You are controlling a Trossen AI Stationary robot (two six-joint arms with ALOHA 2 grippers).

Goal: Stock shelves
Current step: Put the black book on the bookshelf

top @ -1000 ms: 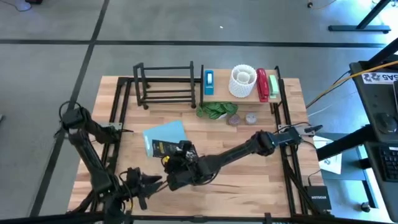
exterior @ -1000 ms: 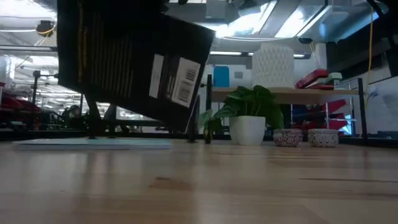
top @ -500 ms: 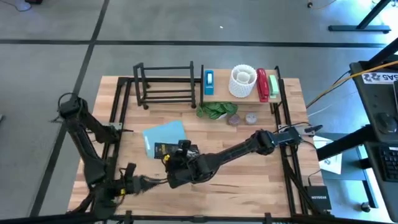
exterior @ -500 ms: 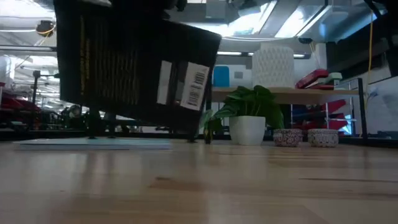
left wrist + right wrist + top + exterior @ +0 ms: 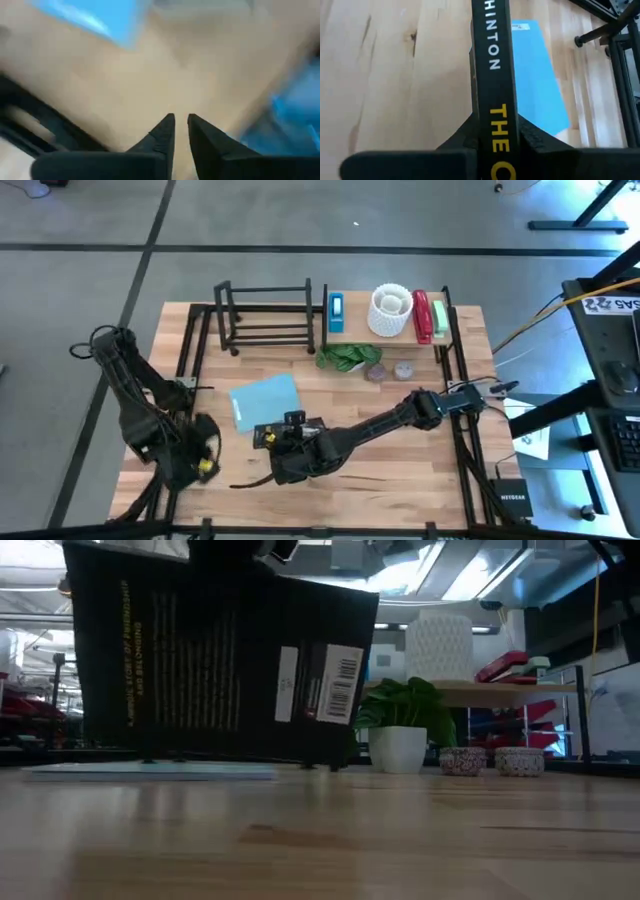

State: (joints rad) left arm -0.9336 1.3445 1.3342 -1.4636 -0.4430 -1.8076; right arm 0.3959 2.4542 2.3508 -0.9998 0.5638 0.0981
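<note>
The right pincer (image 5: pixel 492 145) is clenched on a black book (image 5: pixel 215 665), fingers pressing the two covers with the spine facing the wrist camera, so yellow and white spine lettering runs between the fingers. Held this way the book hangs upright and slightly tilted above the surface (image 5: pixel 400 450), near the middle of the table; judged a carrying grip suited to sliding it upright onto a shelf. In the low view the back cover shows a white barcode label and columns of yellow text, and its lower edge appears clear of the wood. A light-blue flat book (image 5: pixel 265 400) lies on the surface just behind it. Both shelves stand along the far edge: the black open-frame rack (image 5: pixel 265 315) toward the far left corner, holding nothing visible, and the wood shelf board (image 5: pixel 352 330) to the far right, carrying a blue box (image 5: pixel 335 312), a white vase (image 5: pixel 390 310) and red items (image 5: pixel 422 315). The left pincer (image 5: pixel 179 131) sits near the front left corner, nearly closed, holding nothing.
</note>
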